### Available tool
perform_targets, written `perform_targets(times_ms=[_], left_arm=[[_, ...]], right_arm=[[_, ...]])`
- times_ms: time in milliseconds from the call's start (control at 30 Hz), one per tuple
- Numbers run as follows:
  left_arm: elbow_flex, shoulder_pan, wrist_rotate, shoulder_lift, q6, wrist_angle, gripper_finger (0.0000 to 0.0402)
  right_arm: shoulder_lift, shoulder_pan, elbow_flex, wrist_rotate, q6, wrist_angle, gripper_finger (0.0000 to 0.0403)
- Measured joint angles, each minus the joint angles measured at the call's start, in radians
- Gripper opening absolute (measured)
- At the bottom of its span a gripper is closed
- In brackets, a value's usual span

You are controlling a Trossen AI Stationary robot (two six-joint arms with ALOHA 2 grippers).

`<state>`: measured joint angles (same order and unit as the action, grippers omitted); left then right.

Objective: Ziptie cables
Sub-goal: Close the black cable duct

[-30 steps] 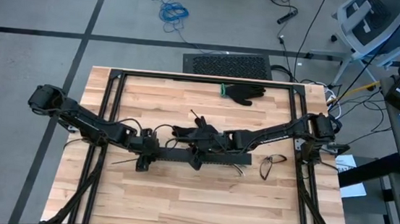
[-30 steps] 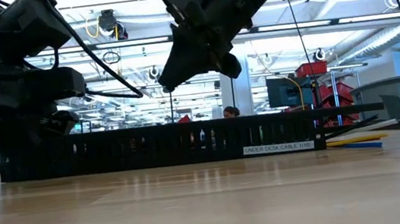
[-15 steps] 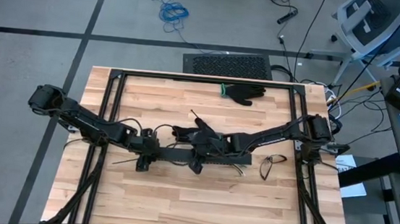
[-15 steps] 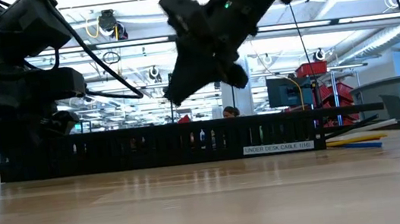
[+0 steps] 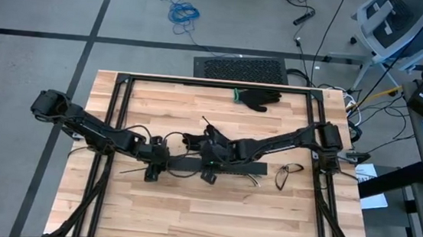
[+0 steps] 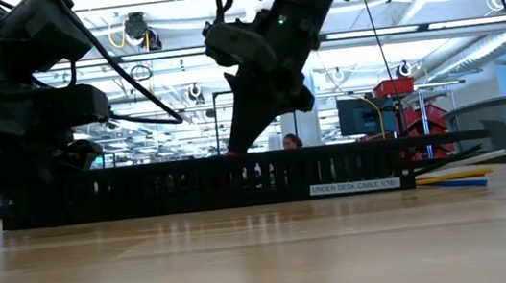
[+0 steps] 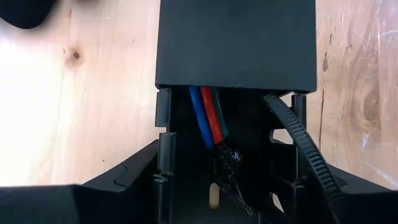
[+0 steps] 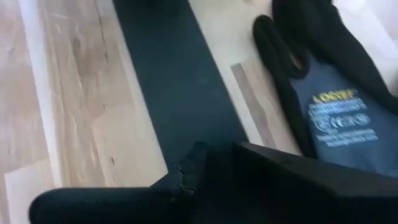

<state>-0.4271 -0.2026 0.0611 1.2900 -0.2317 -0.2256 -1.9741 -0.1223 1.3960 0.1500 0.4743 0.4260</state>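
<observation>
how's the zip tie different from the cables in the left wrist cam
The cables are blue, red and green; the zip tie is black. The cables look smooth and round; the zip tie is a flat ridged strap. The cables lie in the open black channel; the zip tie runs over its side wall.

Cables [image 7: 208, 118] blue, red, green; channel [image 7: 235, 43] black; glove [image 8: 336, 106] black.

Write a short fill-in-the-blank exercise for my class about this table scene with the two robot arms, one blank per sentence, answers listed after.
1. The cables seen in the left wrist view are blue, red and ____.
2. The long slotted channel is coloured ____.
3. A dark ____ lies near the table's far edge.
4. The tabletop is made of ____.

Missing words: green; black; glove; wood
</observation>
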Motion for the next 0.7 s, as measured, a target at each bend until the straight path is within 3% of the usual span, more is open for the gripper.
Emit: perform_targets(times_ms=[700], left_arm=[[0.000,-0.001,0.003,0.000,0.001,0.000,0.0257]], right_arm=[[0.037,-0.046,0.032,-0.026,0.038,0.148,0.0068]])
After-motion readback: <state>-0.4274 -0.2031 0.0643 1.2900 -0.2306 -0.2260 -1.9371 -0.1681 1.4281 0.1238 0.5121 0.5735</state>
